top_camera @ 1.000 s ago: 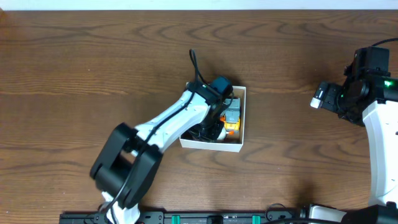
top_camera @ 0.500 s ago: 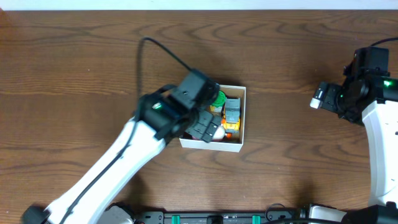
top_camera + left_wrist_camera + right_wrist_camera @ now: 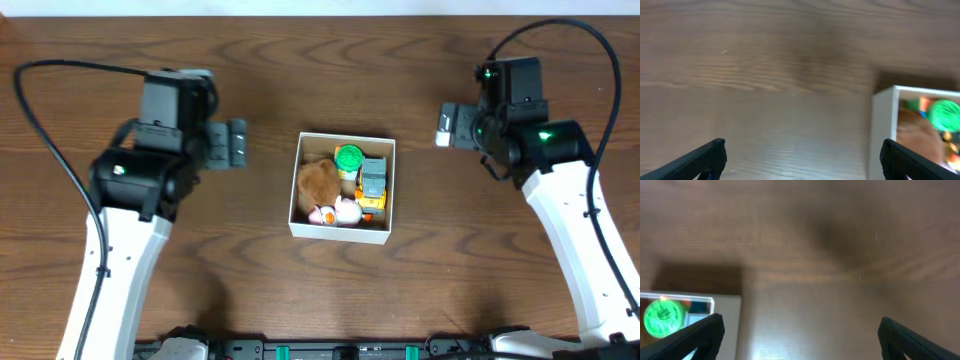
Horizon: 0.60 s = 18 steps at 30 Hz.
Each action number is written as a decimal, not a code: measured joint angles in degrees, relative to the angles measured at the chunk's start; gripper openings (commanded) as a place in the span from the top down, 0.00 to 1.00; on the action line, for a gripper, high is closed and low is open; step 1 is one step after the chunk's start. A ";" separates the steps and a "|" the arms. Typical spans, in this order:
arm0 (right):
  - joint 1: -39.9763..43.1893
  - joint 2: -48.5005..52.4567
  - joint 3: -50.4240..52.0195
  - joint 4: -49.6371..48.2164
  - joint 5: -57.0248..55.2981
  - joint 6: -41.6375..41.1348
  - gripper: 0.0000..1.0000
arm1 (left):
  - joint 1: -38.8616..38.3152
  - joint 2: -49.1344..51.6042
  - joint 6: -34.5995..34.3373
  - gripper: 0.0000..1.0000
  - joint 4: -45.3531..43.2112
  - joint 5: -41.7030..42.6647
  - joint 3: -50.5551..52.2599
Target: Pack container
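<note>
The container [image 3: 338, 233], a white-walled square box, sits mid-table holding a brown furry toy [image 3: 318, 182], a green round toy [image 3: 349, 157], a grey and orange vehicle [image 3: 372, 180] and a pink and white toy [image 3: 340, 212]. My left gripper [image 3: 234, 143] hovers open to its left, apart from it and holding nothing. In the left wrist view the left gripper [image 3: 802, 156] frames bare wood, with the container's wall [image 3: 885, 130] and the green toy [image 3: 945, 114] at right. My right gripper [image 3: 447, 125] is open, up and to the right of the box. The right wrist view shows the right gripper [image 3: 800, 330] empty, with the container's wall [image 3: 727, 330] and the green toy [image 3: 662, 316] at left.
The dark wooden table [image 3: 300, 70] spreads all round the box. The left arm [image 3: 120, 240] runs down the left side and the right arm [image 3: 575, 230] down the right. A black rail [image 3: 340, 350] lines the front edge.
My left gripper has opened, risen out of the container and swung away to the left; the brown furry toy now shows in the box. My right arm has moved inward toward the box.
</note>
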State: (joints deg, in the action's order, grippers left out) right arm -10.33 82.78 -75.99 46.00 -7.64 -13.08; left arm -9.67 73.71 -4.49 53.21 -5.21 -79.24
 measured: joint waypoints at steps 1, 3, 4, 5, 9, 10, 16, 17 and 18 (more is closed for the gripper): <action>-0.04 0.00 0.00 -1.03 -0.35 0.00 0.01 | 0.94 0.22 0.00 0.02 -0.42 -0.02 0.00; -0.02 0.00 0.00 -2.27 -1.09 0.09 0.01 | 2.08 0.46 0.00 0.02 -1.29 -0.09 0.00; -0.02 0.00 0.00 -2.60 -1.36 0.17 0.01 | 2.38 0.50 0.02 0.02 -1.31 -0.09 0.00; -0.02 0.00 0.00 -2.69 -1.46 0.26 0.01 | 2.67 0.50 0.00 0.02 -1.09 -0.13 0.00; -0.02 -0.20 0.00 -1.18 -2.14 0.39 0.01 | 2.93 0.42 0.02 0.02 1.36 -0.15 0.00; -0.02 -0.46 0.00 -0.68 -2.34 0.39 0.01 | 2.93 0.26 0.00 0.02 2.01 -0.13 0.00; -0.02 -7.19 0.22 1.44 -3.21 0.35 0.01 | 2.93 -6.71 0.02 0.02 1.86 -0.13 2.67; -0.02 -9.09 0.50 1.27 -3.30 0.35 0.01 | 2.93 -9.22 0.02 0.02 1.36 -0.13 3.96; -0.02 -11.34 1.03 1.11 -3.43 0.33 0.01 | 2.93 -12.17 0.04 0.02 0.70 -0.15 5.57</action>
State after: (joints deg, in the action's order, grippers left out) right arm -10.35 71.44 -74.96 47.11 -11.07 -12.75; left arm -6.74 61.54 -4.45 53.91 -5.37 -73.67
